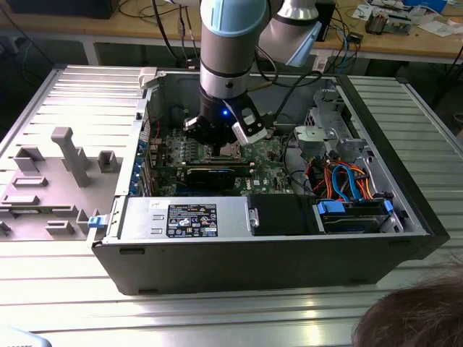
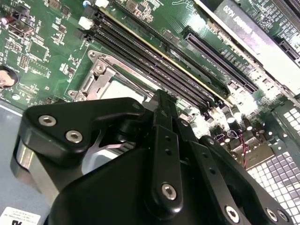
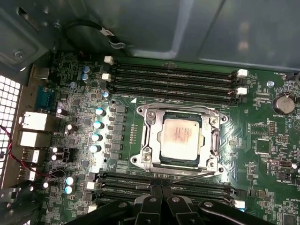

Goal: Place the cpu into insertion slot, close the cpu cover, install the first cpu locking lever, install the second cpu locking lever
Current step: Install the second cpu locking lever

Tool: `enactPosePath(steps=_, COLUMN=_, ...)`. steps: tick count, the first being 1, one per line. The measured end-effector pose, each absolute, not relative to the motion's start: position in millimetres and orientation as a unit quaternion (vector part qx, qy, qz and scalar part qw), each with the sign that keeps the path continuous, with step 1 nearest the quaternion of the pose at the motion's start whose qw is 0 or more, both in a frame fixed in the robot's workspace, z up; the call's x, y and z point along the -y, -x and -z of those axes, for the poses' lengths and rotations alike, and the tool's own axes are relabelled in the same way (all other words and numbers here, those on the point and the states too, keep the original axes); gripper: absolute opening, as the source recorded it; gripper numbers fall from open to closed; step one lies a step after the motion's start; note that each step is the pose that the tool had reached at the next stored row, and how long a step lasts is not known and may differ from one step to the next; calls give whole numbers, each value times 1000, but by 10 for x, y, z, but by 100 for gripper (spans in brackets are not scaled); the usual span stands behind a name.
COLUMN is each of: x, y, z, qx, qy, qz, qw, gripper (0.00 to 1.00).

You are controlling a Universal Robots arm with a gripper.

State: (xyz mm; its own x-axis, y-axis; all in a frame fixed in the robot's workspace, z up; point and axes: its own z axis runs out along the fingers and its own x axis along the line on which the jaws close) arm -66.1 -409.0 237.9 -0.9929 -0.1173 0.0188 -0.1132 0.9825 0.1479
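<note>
The arm [image 1: 224, 50] reaches down into the open computer case [image 1: 289, 246], which lies on its side on a ribbed metal table [image 1: 65, 101]. Its gripper [image 1: 221, 141] hangs low over the green motherboard [image 1: 271, 170], right above the socket area in the exterior view.

In the first wrist view the cpu [image 3: 180, 137] sits flat in its socket, its dull silver top facing up. The cpu cover [image 3: 152, 123] lies down around it as a silver frame, the chip showing through its square opening. A thin lever [image 3: 197, 176] runs along the socket edge nearest the gripper, just beside the frame; whether it is latched I cannot tell. Black memory slots [image 3: 173, 79] lie on the far side of the socket, and more of them lie between the socket and the gripper.

The gripper [image 3: 161, 193] has its black fingers [image 3: 152, 208] drawn together, with only a thin seam between them and nothing pinched. Their tips hover over the near memory slots, close to the lever. In the second wrist view the same fingers [image 2: 164, 136] point toward the socket frame [image 2: 101, 77], tips pressed side by side.

At the exterior view's left, a grey fixture [image 1: 65, 155] stands on the table, right beside the case. A person's hair [image 1: 416, 318] shows at the lower edge.
</note>
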Motion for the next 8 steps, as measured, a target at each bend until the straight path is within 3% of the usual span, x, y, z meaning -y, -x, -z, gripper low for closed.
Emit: enactPosePath(steps=8, x=4090, y=693, z=-2349, qx=996, qy=-58, qz=74, qw=14, gripper=11)
